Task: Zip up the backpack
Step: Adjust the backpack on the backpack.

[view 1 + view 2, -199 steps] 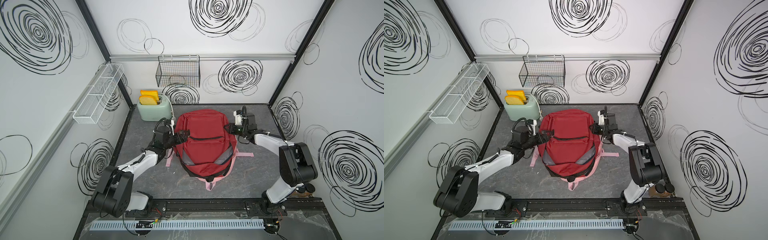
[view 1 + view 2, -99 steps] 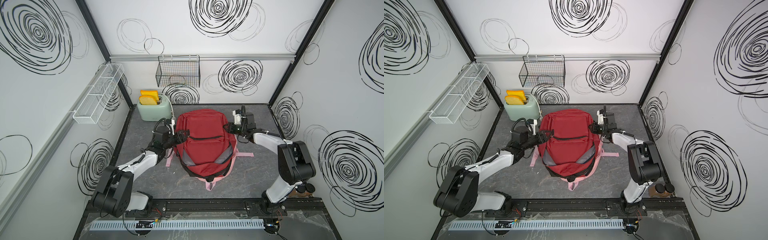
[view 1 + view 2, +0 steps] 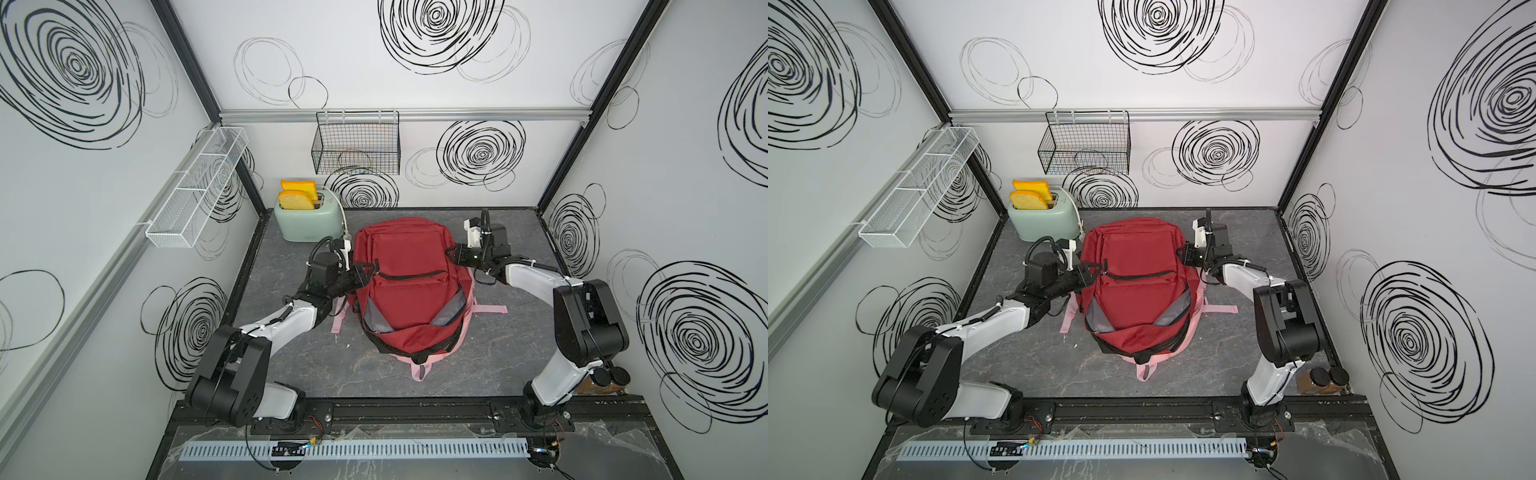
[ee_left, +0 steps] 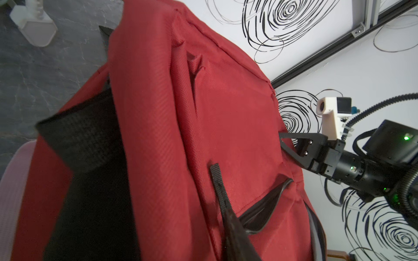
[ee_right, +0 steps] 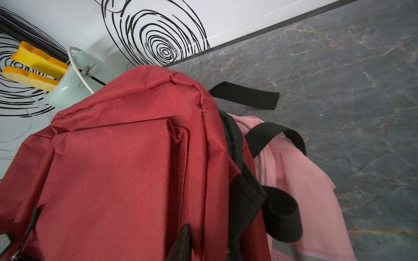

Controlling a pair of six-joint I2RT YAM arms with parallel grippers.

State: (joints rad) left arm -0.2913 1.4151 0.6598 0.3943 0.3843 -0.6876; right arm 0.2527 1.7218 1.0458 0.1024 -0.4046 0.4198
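No legible text, labels, brands or numbers in any view; backpack (image 3: 409,282) fabric and toaster (image 3: 307,220) front show nothing readable.

Backpack (image 3: 409,266): red, with pink straps and black zippers.
Pose: lying flat, front face up.
Place: just beside the toaster (image 3: 309,220).
Front: two grey panels (image 3: 454,308) showing.
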